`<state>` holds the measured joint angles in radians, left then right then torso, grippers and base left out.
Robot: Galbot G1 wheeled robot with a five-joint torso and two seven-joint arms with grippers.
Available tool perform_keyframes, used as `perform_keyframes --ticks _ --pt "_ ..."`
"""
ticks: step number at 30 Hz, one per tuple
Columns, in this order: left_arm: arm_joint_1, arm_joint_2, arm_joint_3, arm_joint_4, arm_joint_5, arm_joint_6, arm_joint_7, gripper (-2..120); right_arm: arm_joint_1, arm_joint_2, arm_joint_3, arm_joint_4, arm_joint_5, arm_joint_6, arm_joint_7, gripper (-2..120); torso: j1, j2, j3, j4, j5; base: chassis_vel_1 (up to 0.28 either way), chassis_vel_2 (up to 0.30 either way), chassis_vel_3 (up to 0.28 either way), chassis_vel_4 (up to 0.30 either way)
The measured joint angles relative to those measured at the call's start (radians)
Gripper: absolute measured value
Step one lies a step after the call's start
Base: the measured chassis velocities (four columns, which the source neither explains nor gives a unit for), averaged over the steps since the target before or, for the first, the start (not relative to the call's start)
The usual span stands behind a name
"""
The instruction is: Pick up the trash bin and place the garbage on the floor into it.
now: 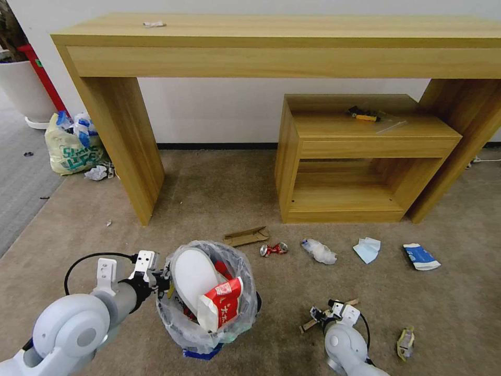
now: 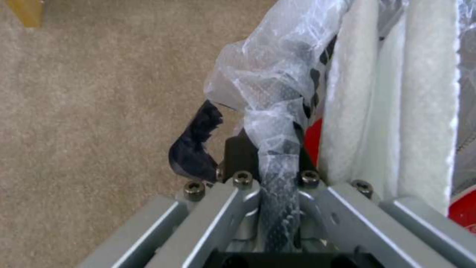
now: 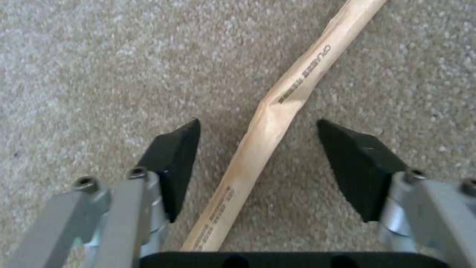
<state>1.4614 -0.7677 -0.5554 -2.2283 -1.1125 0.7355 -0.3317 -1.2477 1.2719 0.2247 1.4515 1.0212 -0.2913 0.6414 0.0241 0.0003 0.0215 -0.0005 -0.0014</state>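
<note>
Your left gripper has its jaws clamped at the bin rim, arm reaching in from the left, while your right gripper hangs low, jaws spread.

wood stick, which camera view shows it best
The right wrist view: the wood stick lies on the carpet between the open fingers of the right gripper, its printed lettering visible. In the head view, that gripper covers most of it. The left wrist view gives the trash bin instead.
</note>
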Motion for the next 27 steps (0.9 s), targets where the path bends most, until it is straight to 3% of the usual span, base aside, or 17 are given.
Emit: perform_keyframes --ticks 8,15,16,18,24,27 --pt "-0.018 0.007 -0.005 0.023 -0.013 0.000 0.005 0 0.012 0.006 0.002 -0.022 0.009 0.001 0.000 46 0.000 0.000 0.000 -0.0004 -0.0006 0.000 0.000 0.000 0.000" --pt "-0.015 0.010 -0.013 0.017 -0.015 0.000 0.006 0 0.016 0.007 0.004 -0.037 0.013 0.004 0.007 17 0.000 0.000 0.000 -0.0005 0.0001 0.000 0.000 0.000 0.000" --pt "-0.015 0.010 -0.013 0.017 -0.015 0.000 0.006 0 0.016 0.007 0.004 -0.037 0.013 0.004 0.007 17 0.000 0.000 0.000 -0.0005 0.0001 0.000 0.000 0.000 0.000" --pt "-0.013 0.010 -0.016 0.012 -0.015 0.000 0.007 0 0.009 0.005 0.004 -0.030 0.011 0.012 0.014 6 0.000 -0.001 0.000 0.0011 0.0018 0.000 0.000 0.000 0.000" --pt "-0.008 0.010 -0.018 0.003 -0.015 0.000 0.007 0 -0.021 -0.002 -0.003 0.021 -0.020 0.021 0.025 0 0.000 -0.001 0.001 0.0020 0.0047 0.000 0.000 0.000 0.000" --pt "-0.003 0.010 -0.022 -0.002 -0.014 0.000 0.007 0 -0.041 -0.015 0.000 0.080 -0.058 0.028 0.026 0 0.000 -0.001 0.001 0.0017 0.0032 0.000 0.000 0.000 0.000"
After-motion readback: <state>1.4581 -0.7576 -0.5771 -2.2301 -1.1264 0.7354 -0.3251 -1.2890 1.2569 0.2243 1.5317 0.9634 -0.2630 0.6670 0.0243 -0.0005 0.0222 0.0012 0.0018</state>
